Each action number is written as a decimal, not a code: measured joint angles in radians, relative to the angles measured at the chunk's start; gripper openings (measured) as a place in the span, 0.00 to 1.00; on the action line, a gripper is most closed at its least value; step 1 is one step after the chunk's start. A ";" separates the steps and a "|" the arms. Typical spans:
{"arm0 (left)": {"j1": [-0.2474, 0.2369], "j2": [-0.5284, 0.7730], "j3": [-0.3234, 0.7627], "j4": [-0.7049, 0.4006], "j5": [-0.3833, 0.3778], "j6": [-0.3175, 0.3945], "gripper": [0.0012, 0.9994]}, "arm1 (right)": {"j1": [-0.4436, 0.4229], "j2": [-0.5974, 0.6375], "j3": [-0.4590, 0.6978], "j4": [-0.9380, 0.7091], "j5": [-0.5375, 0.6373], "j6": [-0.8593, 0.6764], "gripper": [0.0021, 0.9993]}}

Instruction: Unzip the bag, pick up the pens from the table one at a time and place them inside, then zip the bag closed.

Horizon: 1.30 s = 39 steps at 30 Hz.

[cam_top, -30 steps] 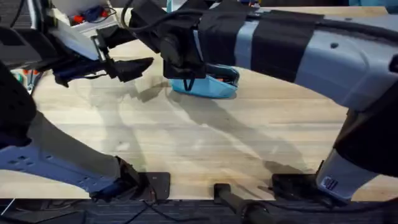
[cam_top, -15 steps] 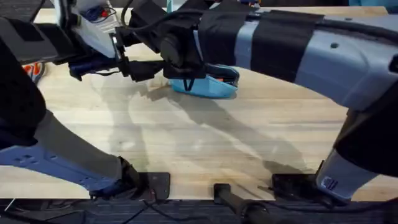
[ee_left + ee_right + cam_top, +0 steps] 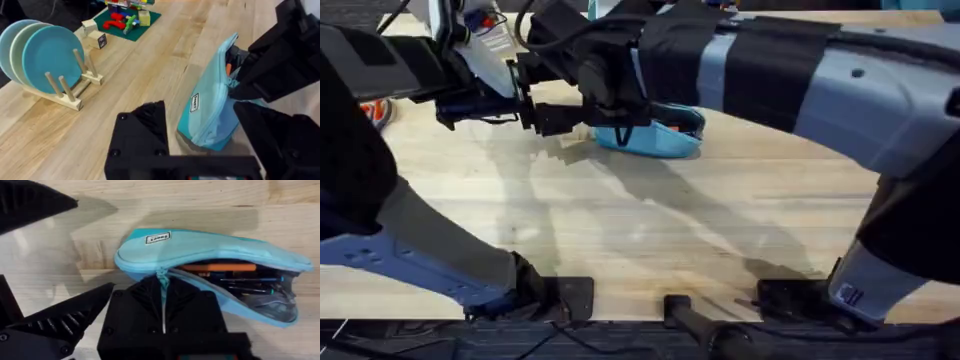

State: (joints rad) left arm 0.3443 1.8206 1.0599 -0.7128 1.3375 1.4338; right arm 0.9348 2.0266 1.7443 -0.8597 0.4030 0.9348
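Movement since the earlier overhead frames belongs almost wholly to the left arm: its gripper (image 3: 552,118), which a second ago sat further left in the upper part of the frame, has travelled rightward and now lies just beside the left end of the bag (image 3: 655,135), close under the right arm's wrist. The bag itself has not shifted; it sits on the table (image 3: 650,230) in the upper middle of the overhead frame, largely covered by the right arm, whose pose also looks unchanged. From the left wrist view, the left gripper (image 3: 200,145) is spread wide, its two black fingers (image 3: 142,125) standing on either side of the bag's (image 3: 212,107) near end without closing on it, so it grasps nothing. In the right wrist view, the bag (image 3: 200,247) lies lengthwise with its zipper partly undone, the opening gaping toward the right of that frame, and the pens (image 3: 250,286) show inside as thin dark shafts beside an orange one. The right gripper (image 3: 162,287) sits directly over the zipper line at the closed end of the opening; whether its fingers are pinched on the slider or merely resting there I cannot tell. Turquoise plates on a wooden rack (image 3: 40,55) stand further off in the left wrist view.
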 joint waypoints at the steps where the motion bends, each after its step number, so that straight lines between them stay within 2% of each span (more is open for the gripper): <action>1: -0.001 0.000 0.000 -0.002 -0.003 0.000 0.83 | 0.000 0.000 0.000 0.000 0.000 0.000 0.03; 8: -0.035 0.036 0.000 -0.002 -0.039 0.000 0.83 | 0.000 0.000 0.000 0.001 0.000 0.000 0.03; 17: -0.045 0.045 0.000 -0.035 -0.086 0.002 0.80 | 0.000 0.000 0.000 0.001 0.000 0.000 0.03; 20: -0.062 0.045 0.000 -0.035 -0.098 0.003 0.77 | 0.000 0.000 0.000 0.001 0.000 0.000 0.03; 26: -0.096 0.045 0.000 -0.035 -0.139 0.003 0.77 | 0.000 0.000 0.000 0.001 0.000 0.000 0.03; 31: -0.098 0.045 0.000 -0.035 -0.153 0.003 0.77 | 0.000 0.000 0.000 0.001 0.000 0.000 0.03; 34: -0.098 0.045 0.000 -0.035 -0.155 0.003 0.69 | 0.000 0.000 0.000 0.001 0.000 0.000 0.03; 37: -0.098 0.045 0.000 -0.035 -0.156 0.003 0.53 | 0.000 0.000 0.000 0.001 0.000 0.000 0.03; 39: -0.098 0.045 0.000 -0.036 -0.157 0.003 0.39 | 0.000 0.000 0.000 0.001 0.000 0.000 0.03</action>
State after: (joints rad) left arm 0.2466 1.8656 1.0598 -0.7484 1.1809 1.4369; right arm 0.9348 2.0266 1.7443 -0.8589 0.4030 0.9344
